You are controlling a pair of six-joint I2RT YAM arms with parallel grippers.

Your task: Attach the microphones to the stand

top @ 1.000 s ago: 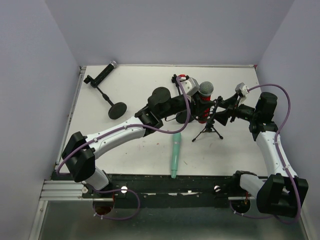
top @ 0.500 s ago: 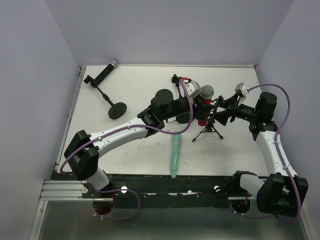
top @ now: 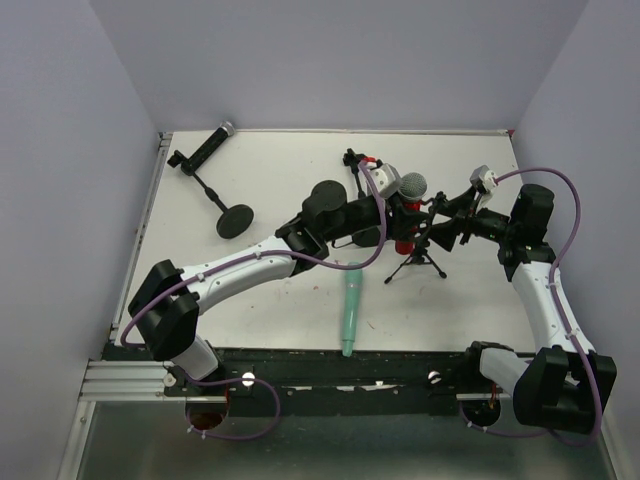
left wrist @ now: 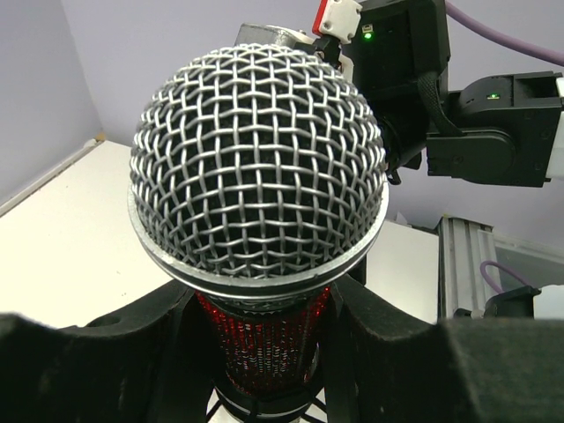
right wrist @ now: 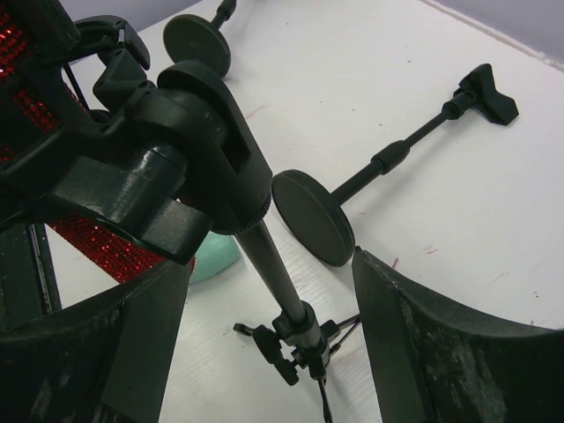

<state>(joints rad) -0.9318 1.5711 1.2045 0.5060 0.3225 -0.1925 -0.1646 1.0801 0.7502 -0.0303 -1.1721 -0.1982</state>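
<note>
The red microphone [top: 404, 218] with a silver mesh head [left wrist: 257, 167] stands upright at the clip [right wrist: 176, 167] of the small tripod stand [top: 418, 262]. My left gripper [top: 398, 212] is shut on its red body [left wrist: 264, 339]. My right gripper [top: 440, 224] is open, its fingers on either side of the tripod's pole [right wrist: 280, 286] and apart from it. The mint-green microphone [top: 351, 308] lies on the table in front of the tripod. The black microphone [top: 205, 149] lies at the far left, at the clip end of a round-base stand [top: 235, 220].
A second round-base stand [right wrist: 313, 216] lies on its side behind the tripod, its clip [right wrist: 489, 92] pointing away, partly under my left arm in the top view. The white table [top: 270, 170] is walled on three sides.
My left gripper has shifted slightly down and right with the red microphone, bringing it closer against the tripod's clip. The right gripper has stayed in place.
</note>
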